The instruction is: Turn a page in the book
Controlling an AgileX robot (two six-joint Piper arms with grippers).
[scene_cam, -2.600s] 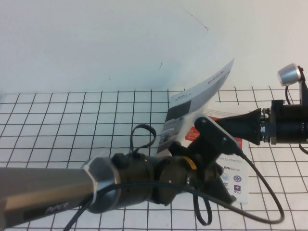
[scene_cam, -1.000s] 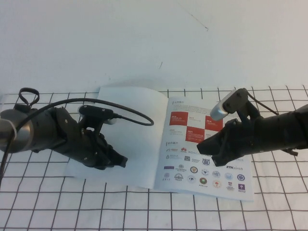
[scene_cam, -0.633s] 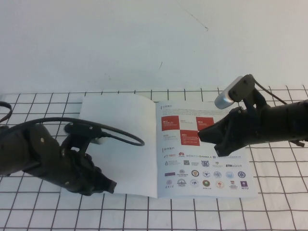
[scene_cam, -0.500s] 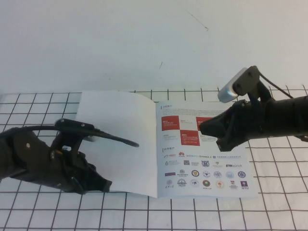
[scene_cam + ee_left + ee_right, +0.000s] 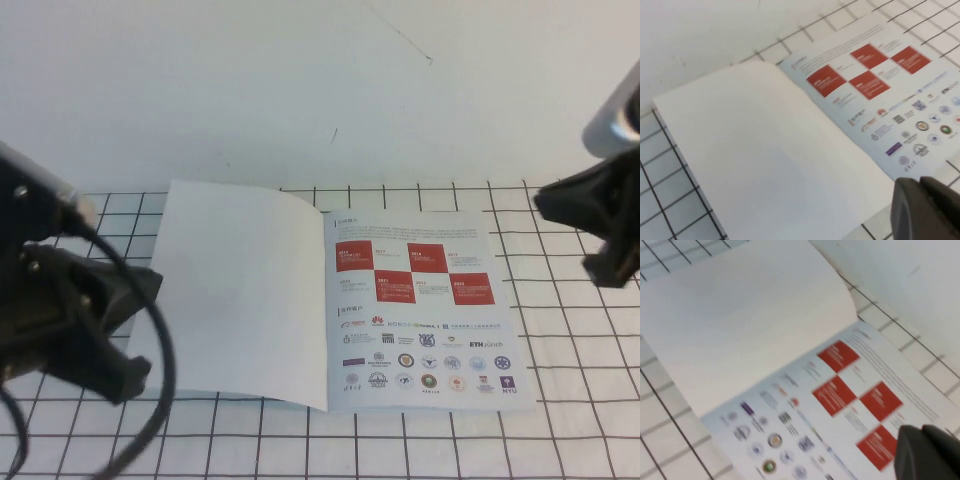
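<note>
The book (image 5: pixel 420 310) lies open and flat on the grid table. The page (image 5: pixel 240 290) lies turned over on the left, plain white side up. The leaf with red squares and logo rows faces up on the right. My left gripper (image 5: pixel 135 335) is shut and empty, raised off the page's left edge. My right gripper (image 5: pixel 565 230) is shut and empty, raised beyond the book's right edge. In the left wrist view the page (image 5: pixel 755 150) and the book (image 5: pixel 880 95) lie beyond my left gripper (image 5: pixel 922 187). The right wrist view shows the page (image 5: pixel 740 325), the book (image 5: pixel 815 405) and my right gripper (image 5: pixel 922 432).
The table (image 5: pixel 560 400) is white with a black grid. A plain white wall (image 5: pixel 300 90) rises right behind the book. The left arm's black cable (image 5: pixel 160 400) hangs near the front left corner.
The page, held up earlier, now lies flat on the left. Both arms have drawn back from the book and risen, the left one leftward, the right one rightward.
</note>
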